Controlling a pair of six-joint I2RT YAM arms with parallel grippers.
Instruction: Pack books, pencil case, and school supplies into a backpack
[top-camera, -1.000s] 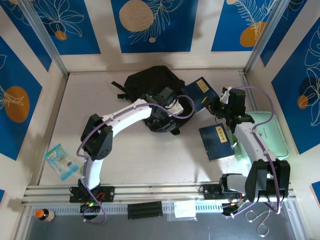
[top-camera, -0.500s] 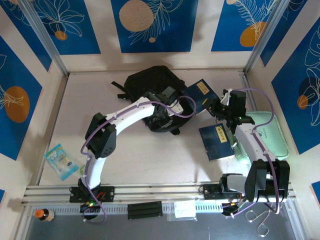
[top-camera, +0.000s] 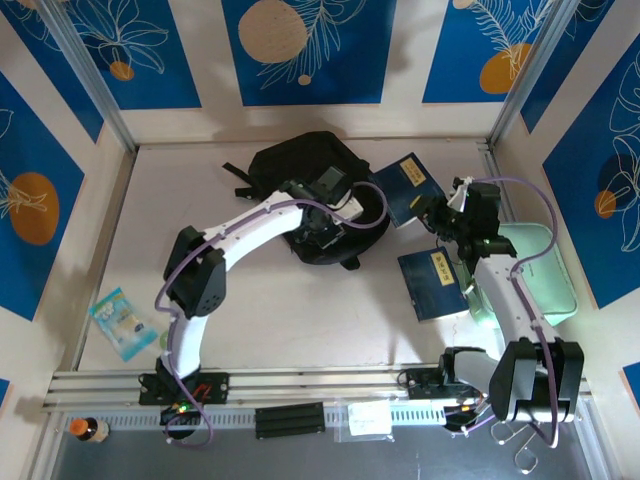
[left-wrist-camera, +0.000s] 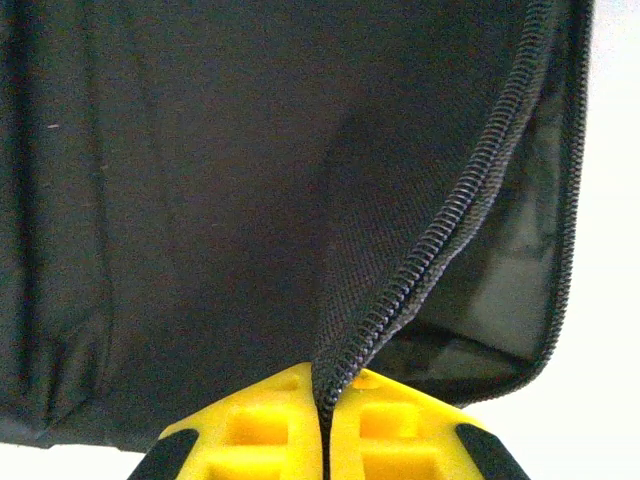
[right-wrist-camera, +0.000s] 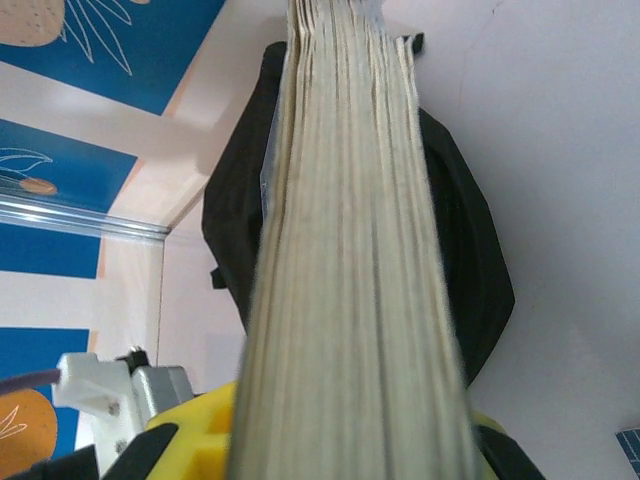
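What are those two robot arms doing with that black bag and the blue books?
They are packing a backpack. The left end effector is shut on the zipper edge of the black backpack, which seems to hold its opening apart. The right end effector is shut on one navy book, held just beside the backpack and not yet inside. Another navy book lies flat on the table, nearer the arm bases.
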